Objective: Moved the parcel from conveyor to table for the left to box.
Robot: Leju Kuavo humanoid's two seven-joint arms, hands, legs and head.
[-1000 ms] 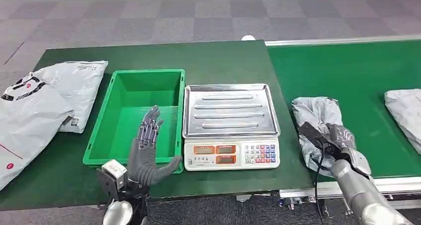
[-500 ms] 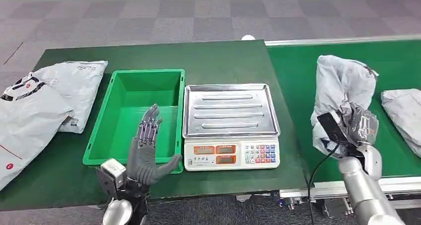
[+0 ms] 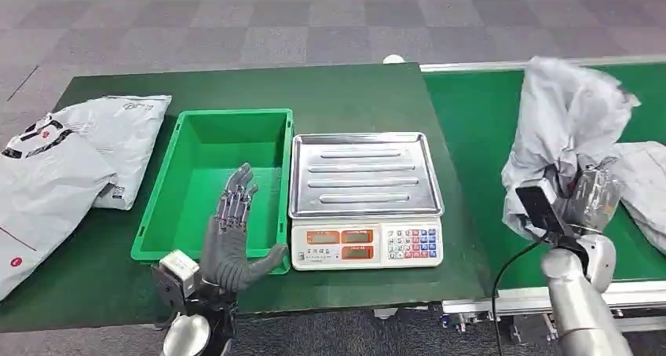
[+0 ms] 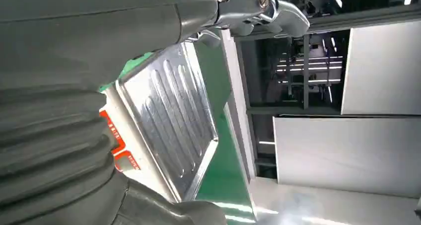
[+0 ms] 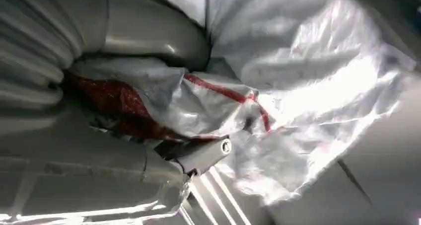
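Note:
My right hand (image 3: pixel 590 197) grips a crumpled grey plastic parcel (image 3: pixel 561 128) and holds it upright above the green conveyor belt (image 3: pixel 479 120), right of the scale. In the right wrist view the parcel (image 5: pixel 298 86) shows red print and bunches around my fingers (image 5: pixel 149 41). My left hand (image 3: pixel 232 234) hovers with fingers spread over the front edge of the green box (image 3: pixel 210 136), holding nothing. The left wrist view shows my left hand (image 4: pixel 74 111) close up beside the scale's steel tray (image 4: pixel 169 125).
A scale (image 3: pixel 363 195) with a steel tray stands on the green table (image 3: pixel 345 89) between box and conveyor. Two grey parcels (image 3: pixel 71 159) lie at the table's left end. Another parcel (image 3: pixel 644 183) lies on the conveyor at the far right.
My right hand has lifted the parcel off the conveyor and raised it, drifting slightly right. The left hand has stayed put.

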